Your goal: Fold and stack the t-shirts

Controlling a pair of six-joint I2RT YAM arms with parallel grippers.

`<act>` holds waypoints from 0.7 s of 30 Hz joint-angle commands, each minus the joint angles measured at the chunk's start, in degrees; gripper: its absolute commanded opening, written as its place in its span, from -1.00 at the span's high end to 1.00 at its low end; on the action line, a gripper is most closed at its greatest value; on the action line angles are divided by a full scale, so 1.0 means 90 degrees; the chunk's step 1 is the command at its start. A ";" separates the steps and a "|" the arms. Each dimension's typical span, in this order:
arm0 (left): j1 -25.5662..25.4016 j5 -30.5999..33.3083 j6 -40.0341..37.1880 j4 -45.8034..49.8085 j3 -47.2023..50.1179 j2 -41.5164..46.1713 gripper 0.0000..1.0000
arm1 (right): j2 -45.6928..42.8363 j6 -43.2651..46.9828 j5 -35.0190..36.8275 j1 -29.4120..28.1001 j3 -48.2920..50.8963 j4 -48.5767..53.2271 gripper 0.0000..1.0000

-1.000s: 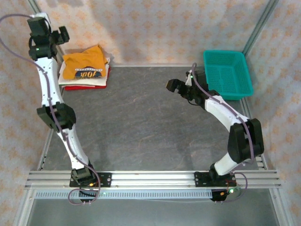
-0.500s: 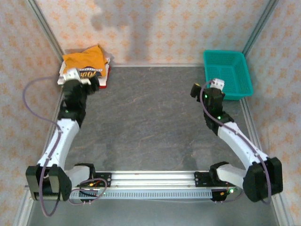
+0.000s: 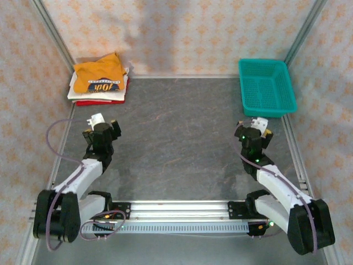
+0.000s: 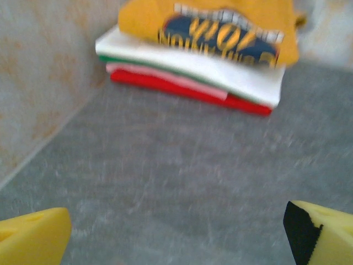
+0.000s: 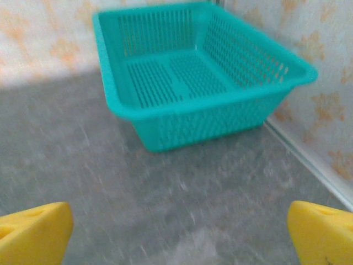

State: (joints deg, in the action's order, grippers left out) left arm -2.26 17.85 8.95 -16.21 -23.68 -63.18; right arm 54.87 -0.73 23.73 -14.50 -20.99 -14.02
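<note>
The t-shirts lie folded in one stack at the table's far left corner: a mustard-orange one [image 3: 99, 74] [image 4: 220, 25] with a dark, white-lettered print on top, a white one [image 4: 193, 63] under it and a red one [image 4: 182, 91] at the bottom. My left gripper [image 3: 102, 128] [image 4: 176, 243] hangs low over bare table well short of the stack, open, with nothing between its yellow fingers [image 4: 33, 237]. Over the right side my right gripper [image 3: 253, 130] [image 5: 179, 237] is open and holds nothing, its yellow fingers [image 5: 325, 234] spread wide.
A teal mesh basket [image 3: 241, 83] [image 5: 209, 102] with nothing in it stands at the far right, just beyond my right gripper. Patterned walls and metal rails border the dark grey table [image 3: 176, 138]. Both arms sit folded low near their bases.
Both arms have drawn back toward the near edge and folded down. The left gripper left the stack behind; the right one came back from mid-table to just short of the basket.
</note>
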 commanded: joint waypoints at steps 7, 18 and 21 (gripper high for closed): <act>-0.0081 -0.0283 -0.0688 -0.2231 0.0033 -0.1485 -1.00 | 0.1374 -0.0335 -0.1286 0.1084 0.0405 -0.2240 -0.99; -0.0090 -0.1285 -0.1069 -0.3754 0.0439 -0.2366 -1.00 | 0.3323 0.0190 -0.2365 0.1543 0.0785 -0.5385 -0.99; -0.0168 -0.1439 -0.1257 -0.4629 0.0930 -0.2306 -1.00 | 0.3974 0.0466 -0.3070 0.1542 0.1292 -0.7046 -0.99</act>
State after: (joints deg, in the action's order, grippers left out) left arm -2.85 7.49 0.38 -48.07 -18.61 -85.10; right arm 87.07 0.86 3.46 -0.69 -13.23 -60.01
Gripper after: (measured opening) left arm 0.999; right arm 0.993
